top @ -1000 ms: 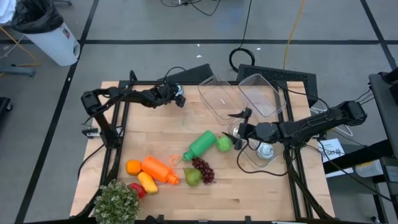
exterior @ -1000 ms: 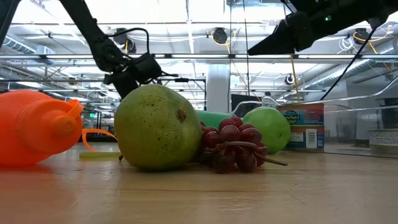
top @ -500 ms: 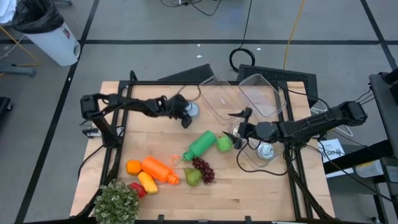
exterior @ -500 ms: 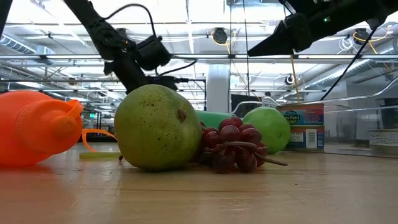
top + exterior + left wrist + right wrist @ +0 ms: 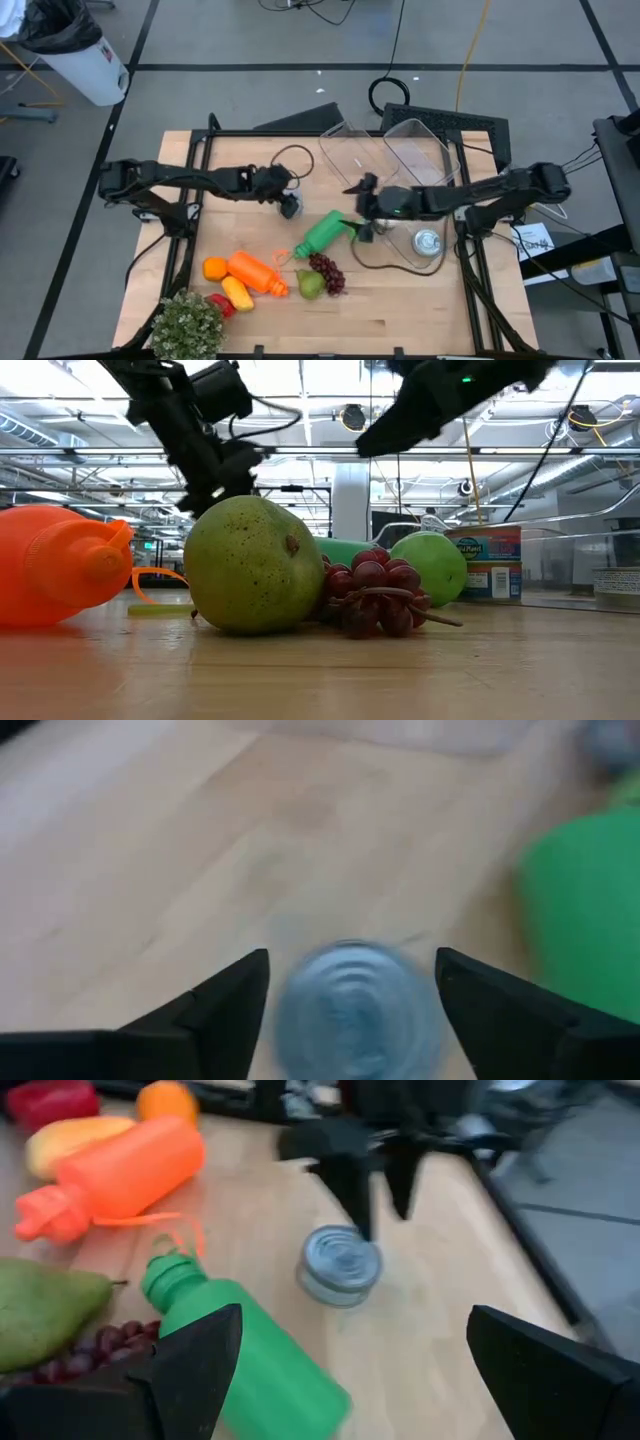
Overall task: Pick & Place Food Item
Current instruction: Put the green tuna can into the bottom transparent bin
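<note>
A small silver can stands upright on the wooden table, directly below the left gripper, whose two dark fingers are spread apart on either side of the can's lid without touching it. In the right wrist view the same can sits to the right of the green bottle, with the left fingers hanging over it.

The right gripper hovers above the wide end of the green bottle, its fingers held wide apart and empty. Just past those fingers lie a green apple, a pear and a bunch of dark grapes, all close together.

Farther along the table from the left fingers lie an orange bottle, an orange, a yellow fruit and a small leafy plant. Clear plastic tubs sit at the far edge, with a second can in a clear container near the right arm.

The table stands on a grey floor with taped lines; a white bin is off to one side.
</note>
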